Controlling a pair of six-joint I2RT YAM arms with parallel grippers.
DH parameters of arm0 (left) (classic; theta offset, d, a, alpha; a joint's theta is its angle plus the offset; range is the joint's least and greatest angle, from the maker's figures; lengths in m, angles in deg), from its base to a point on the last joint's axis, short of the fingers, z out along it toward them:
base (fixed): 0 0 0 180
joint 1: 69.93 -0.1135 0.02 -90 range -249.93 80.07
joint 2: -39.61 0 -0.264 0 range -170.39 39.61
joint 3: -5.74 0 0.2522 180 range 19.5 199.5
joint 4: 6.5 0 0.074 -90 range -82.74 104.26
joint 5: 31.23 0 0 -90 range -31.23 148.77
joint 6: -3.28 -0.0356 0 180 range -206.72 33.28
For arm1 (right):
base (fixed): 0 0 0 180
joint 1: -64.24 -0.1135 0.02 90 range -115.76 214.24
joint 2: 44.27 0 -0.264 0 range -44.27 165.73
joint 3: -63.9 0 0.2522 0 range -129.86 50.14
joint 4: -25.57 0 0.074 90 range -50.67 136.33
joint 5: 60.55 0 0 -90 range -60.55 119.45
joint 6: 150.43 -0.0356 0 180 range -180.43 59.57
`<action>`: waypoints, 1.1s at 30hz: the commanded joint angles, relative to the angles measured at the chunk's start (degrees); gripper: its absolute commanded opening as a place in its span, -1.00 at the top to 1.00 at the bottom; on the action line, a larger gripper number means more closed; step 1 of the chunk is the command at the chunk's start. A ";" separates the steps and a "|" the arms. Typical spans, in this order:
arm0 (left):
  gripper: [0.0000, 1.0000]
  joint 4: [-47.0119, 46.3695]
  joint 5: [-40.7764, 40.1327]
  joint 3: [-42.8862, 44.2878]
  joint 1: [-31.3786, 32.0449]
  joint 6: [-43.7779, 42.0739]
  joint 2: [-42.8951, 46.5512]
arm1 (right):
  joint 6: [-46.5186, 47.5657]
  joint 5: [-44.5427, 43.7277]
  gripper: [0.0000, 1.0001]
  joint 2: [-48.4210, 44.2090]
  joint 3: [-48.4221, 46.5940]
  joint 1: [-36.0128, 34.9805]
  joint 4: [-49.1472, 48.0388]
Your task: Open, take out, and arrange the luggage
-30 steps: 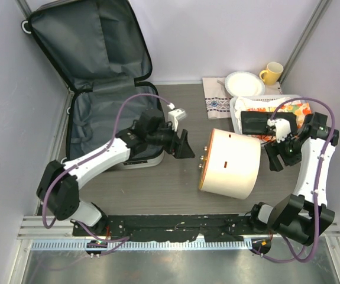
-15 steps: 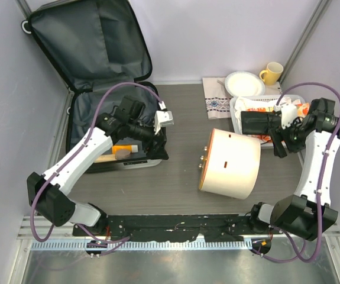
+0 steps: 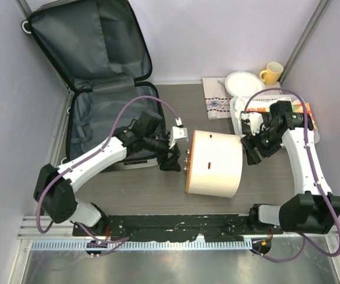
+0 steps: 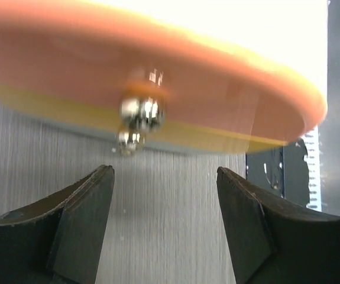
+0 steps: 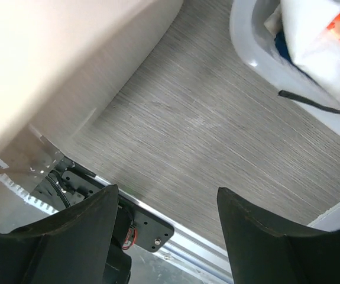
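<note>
Top camera: the luggage (image 3: 87, 65) stood open at the far left corner of the table (image 3: 181, 100), lid against the wall. A cream round box (image 3: 214, 164) lay on its side mid-table between the left gripper (image 3: 171, 161) and right gripper (image 3: 254, 152), both open and gripping nothing

Left wrist: the spread jaws of the left gripper (image 4: 164, 177) faced the round box's orange base (image 4: 217, 83) and metal studs (image 4: 141, 109)

Right wrist: the right gripper (image 5: 167, 198) hung parted over the table (image 5: 205, 130), between the round box (image 5: 51, 53) and a white basket (image 5: 258, 41)

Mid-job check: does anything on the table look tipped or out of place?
Yes: the cream drum lies on its side mid-table, its orange, metal-studded base facing the open left gripper. The open right gripper sits at its other end; neither holds it.
</note>
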State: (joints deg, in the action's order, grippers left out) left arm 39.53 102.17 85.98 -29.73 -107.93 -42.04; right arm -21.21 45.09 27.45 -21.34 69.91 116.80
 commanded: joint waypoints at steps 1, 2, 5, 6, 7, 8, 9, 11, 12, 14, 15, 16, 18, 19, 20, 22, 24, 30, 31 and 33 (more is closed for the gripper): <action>-0.47 -12.83 0.99 2.43 3.99 4.06 -3.16 | -5.64 -1.22 -0.47 3.07 -6.20 -0.49 0.75; -0.47 -16.94 0.99 2.25 4.53 5.73 -3.95 | -6.87 -2.01 -0.48 3.42 -8.47 -0.49 0.58; -0.47 -23.11 1.60 1.64 6.81 11.09 -5.27 | -9.50 -5.44 -0.51 4.21 -12.26 -0.49 -1.27; -0.47 -24.09 1.43 1.64 7.25 11.97 -6.06 | -10.39 -6.05 -0.52 4.56 -15.32 -0.49 -2.23; -0.47 -25.23 1.25 1.29 7.43 14.68 -6.16 | -11.18 -6.15 -0.53 5.26 -16.74 -0.49 -2.67; -0.48 -27.85 0.64 0.85 7.34 16.01 -6.07 | -11.71 -6.15 -0.53 5.88 -18.33 -0.49 -2.68; -0.48 -28.83 -0.49 -0.20 7.26 17.33 -5.63 | -13.45 -6.32 -0.53 6.58 -21.21 -0.49 -1.98; -0.48 -31.12 -2.44 -1.08 6.64 19.88 -4.93 | -14.61 -7.11 -0.53 8.78 -24.39 -0.49 -0.14; -0.48 -31.39 -2.70 -1.96 6.47 20.33 -4.66 | -14.96 -7.90 -0.53 9.13 -24.75 -0.49 0.22; -0.49 -33.48 -4.46 -3.54 6.38 20.94 -3.52 | -14.62 -12.11 -0.53 9.40 -24.58 -0.49 0.66; -0.50 -34.46 -5.07 -5.20 6.29 20.86 -3.00 | -14.00 -12.82 -0.53 9.49 -24.32 -0.49 1.18; -0.52 -35.77 -7.16 -6.00 6.03 23.38 -2.47 | -13.91 -12.91 -0.52 9.66 -24.23 -0.49 1.71; -0.53 -38.51 -6.58 -6.89 4.98 27.18 -2.64 | -14.78 -12.48 -0.52 9.84 -24.84 -0.49 1.81; -0.51 -38.25 -4.31 -6.71 2.97 28.06 -2.55 | -15.05 -12.30 -0.52 10.36 -26.06 -0.49 1.72; -0.52 -36.68 -2.81 -6.63 1.64 28.42 -2.12 | -14.97 -11.78 -0.53 11.93 -30.08 -0.49 1.98; -0.54 -34.83 0.79 -7.06 -3.54 27.37 -0.63 | -15.14 -10.29 -0.53 14.75 -36.32 -0.49 3.20; -0.55 -24.41 8.01 -4.63 -7.66 16.64 1.40 | -15.84 -6.78 -0.53 19.21 -46.61 -0.49 6.10; -0.56 5.07 9.06 3.74 -14.08 -4.97 2.11 | -14.97 -3.07 -0.54 21.27 -54.47 -7.40 8.84; -0.57 8.13 9.68 4.36 -15.06 -7.59 2.02 | -14.96 -2.46 -0.54 19.79 -53.33 -8.47 8.84; -0.57 11.31 10.82 6.46 -16.82 -10.85 1.67 | -14.61 0.86 -0.54 17.67 -48.16 -11.19 8.84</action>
State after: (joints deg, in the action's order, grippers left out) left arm 35.86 107.70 88.21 -43.21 -105.87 -41.49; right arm -36.55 39.65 49.29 -74.02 64.16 115.62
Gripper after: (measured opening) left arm 0.781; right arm 0.767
